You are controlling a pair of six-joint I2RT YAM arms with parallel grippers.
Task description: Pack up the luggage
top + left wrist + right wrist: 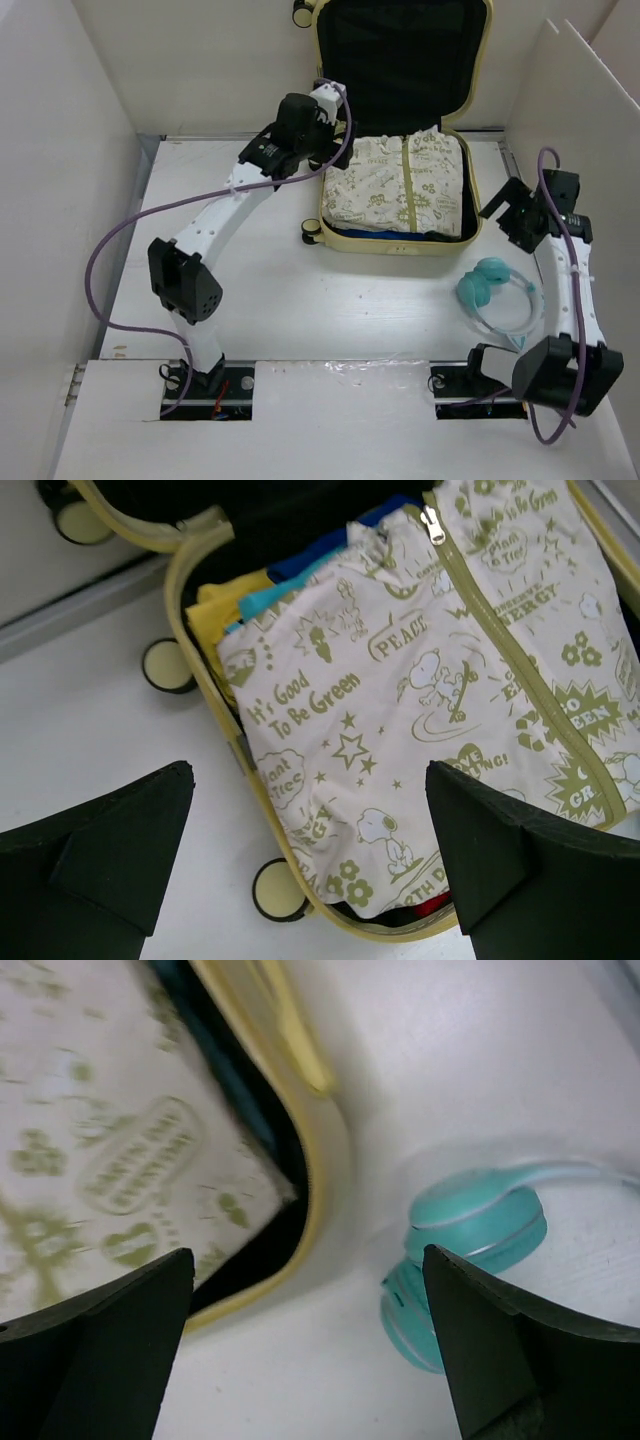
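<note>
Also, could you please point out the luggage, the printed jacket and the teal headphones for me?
luggage [395, 247]: top external view, pale yellow near rim.
printed jacket [420, 700]: left wrist view, front panel beside the zip.
teal headphones [480, 1222]: right wrist view, upper ear cup.

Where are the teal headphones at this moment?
In the top view, the teal headphones lie on the table's right side, just outside the near-right corner of the open luggage.

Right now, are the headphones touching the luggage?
Apart. The right wrist view shows bare table between the headphones and the luggage rim.
</note>
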